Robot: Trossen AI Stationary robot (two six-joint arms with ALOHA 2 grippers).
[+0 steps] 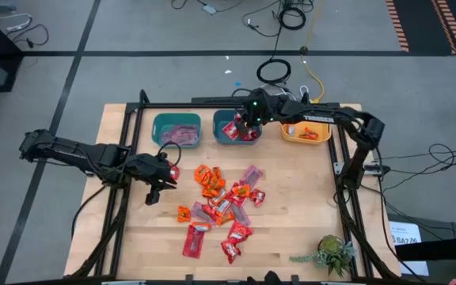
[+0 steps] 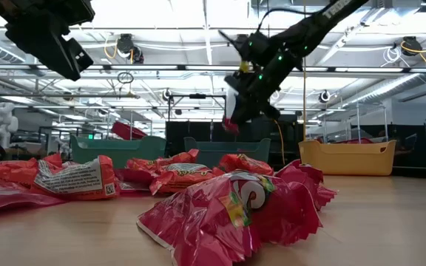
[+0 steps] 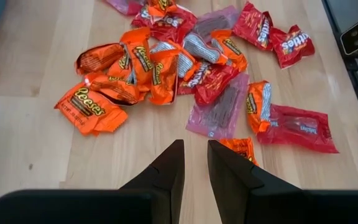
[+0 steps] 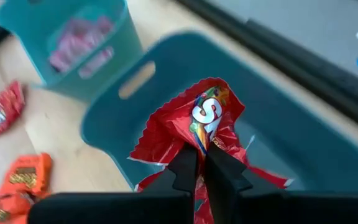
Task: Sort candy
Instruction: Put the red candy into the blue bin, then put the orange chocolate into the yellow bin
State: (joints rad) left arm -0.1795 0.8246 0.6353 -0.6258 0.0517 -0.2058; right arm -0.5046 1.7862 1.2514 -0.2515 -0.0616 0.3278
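Note:
Many candy packets (image 1: pixel 220 202) in red, orange and pinkish-mauve wrappers lie loose on the middle of the wooden table, also seen in the left wrist view (image 3: pixel 185 62). My left gripper (image 1: pixel 155 194) hovers left of the pile, its fingers (image 3: pixel 196 155) a little apart with nothing between them. My right gripper (image 1: pixel 246 120) is at the far side, over the middle teal bin (image 1: pixel 226 136), shut on a red candy packet (image 4: pixel 201 118). That bin (image 4: pixel 291 124) holds red packets. The left teal bin (image 1: pixel 176 131) holds pinkish ones. My right gripper pinches the red packet by one end of its crumpled wrapper (image 4: pixel 197 140) between its two fingers. The fingers slant downward from the table's right side. The packet is lifted clear, above the middle teal bin's opening, its free end sticking out past the fingertips.
A yellow bin (image 1: pixel 305 132) with orange packets stands right of the teal bins along the far edge. A small green plant (image 1: pixel 335 253) sits at the near right corner. Black frame rails (image 1: pixel 347 190) run along the table's sides.

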